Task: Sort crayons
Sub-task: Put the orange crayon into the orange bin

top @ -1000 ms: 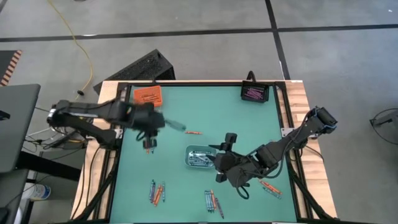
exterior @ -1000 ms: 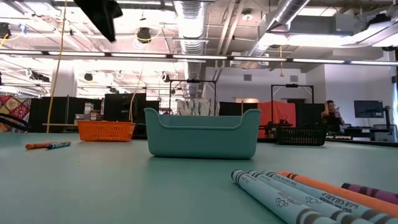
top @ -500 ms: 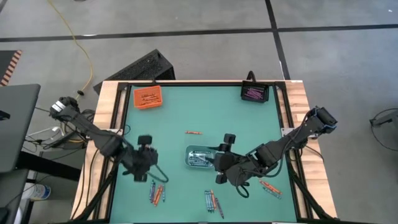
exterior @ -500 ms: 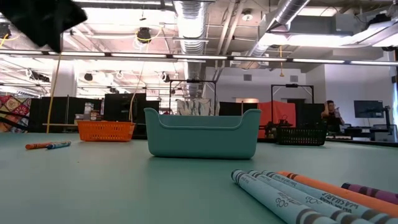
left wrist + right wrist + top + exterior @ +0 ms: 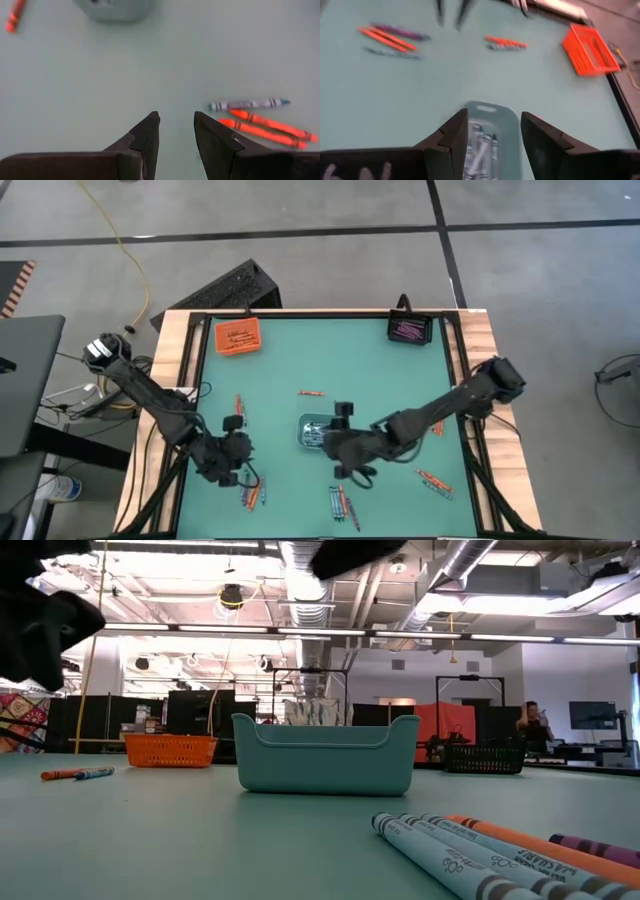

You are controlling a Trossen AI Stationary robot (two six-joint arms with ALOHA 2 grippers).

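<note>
Both arms have shifted: the left gripper (image 5: 240, 448) now hangs low beside the near-left crayons (image 5: 251, 492), jaws apart and empty; the right gripper (image 5: 340, 442) has moved left, over the grey tray (image 5: 306, 423), jaws wide apart, apparently holding nothing. Grey-blue crayons (image 5: 479, 150) lie in that tray. Beyond it sit the orange tray (image 5: 238, 336) and black tray (image 5: 408, 329).

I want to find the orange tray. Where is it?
In the high view, the orange tray sits in the table's far left corner, opposite the black tray in the far right corner.
</note>
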